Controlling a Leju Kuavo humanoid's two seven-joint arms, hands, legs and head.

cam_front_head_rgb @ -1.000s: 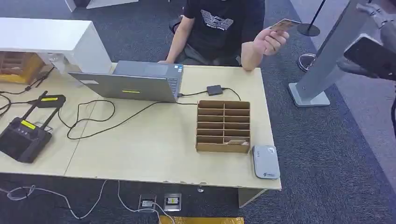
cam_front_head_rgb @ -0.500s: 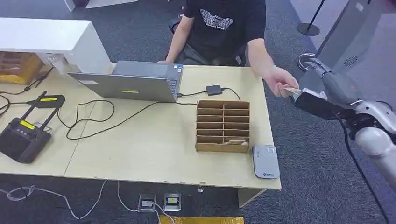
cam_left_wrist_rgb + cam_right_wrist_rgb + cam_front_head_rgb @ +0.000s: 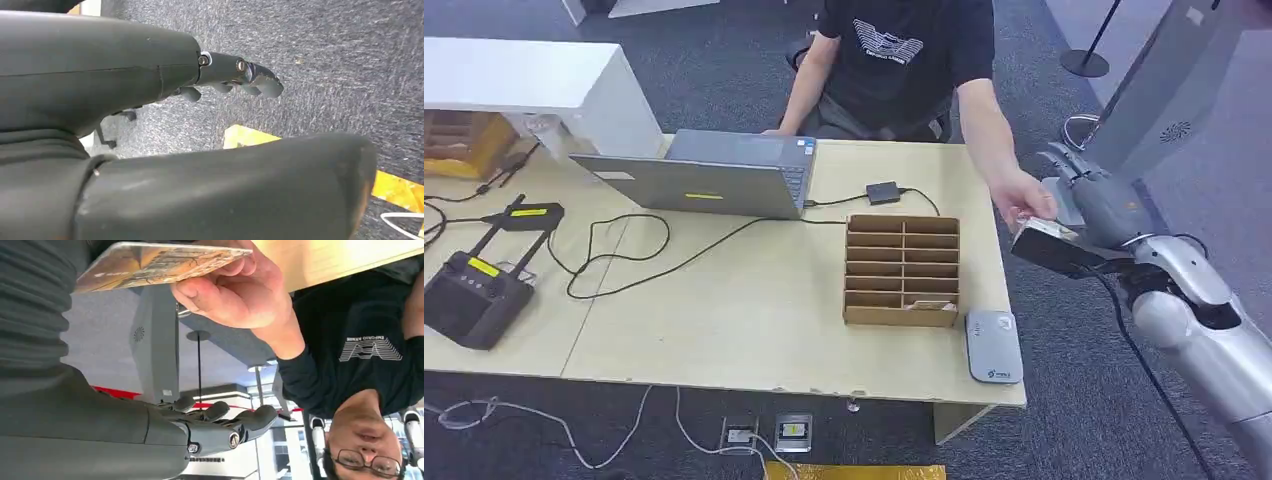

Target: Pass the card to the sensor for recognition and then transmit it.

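Far to the left of the right robot hand (image 3: pixel 1092 205), a black controller (image 3: pixel 469 297) lay on the desk (image 3: pixel 754 330), with a grey laptop (image 3: pixel 704 180) nearer in and a cardboard slotted organiser (image 3: pixel 902 270) closer still. Just below and left of that robot hand, a grey card reader (image 3: pixel 994 346) sat at the desk corner.

Right beside the right robot hand, off the desk's edge, a person's hand (image 3: pixel 1024 200) held the card (image 3: pixel 155 262) out flat, pinched at one end. The right robot hand's fingers (image 3: pixel 240 422) were spread apart with nothing in them, the card near its thumb side but not yet gripped. The left robot hand (image 3: pixel 235 75) hung over the carpet, fingers open and extended, holding nothing.

The card looked thin, stiff, light and glossy, so probably slippery; a pinch across its free end, faces between thumb and fingers, should suit, leaving most of it exposed for the reader.

Half a second earlier the person's hand and the right robot hand were slightly higher and further right; both had since come down and closer to the desk.
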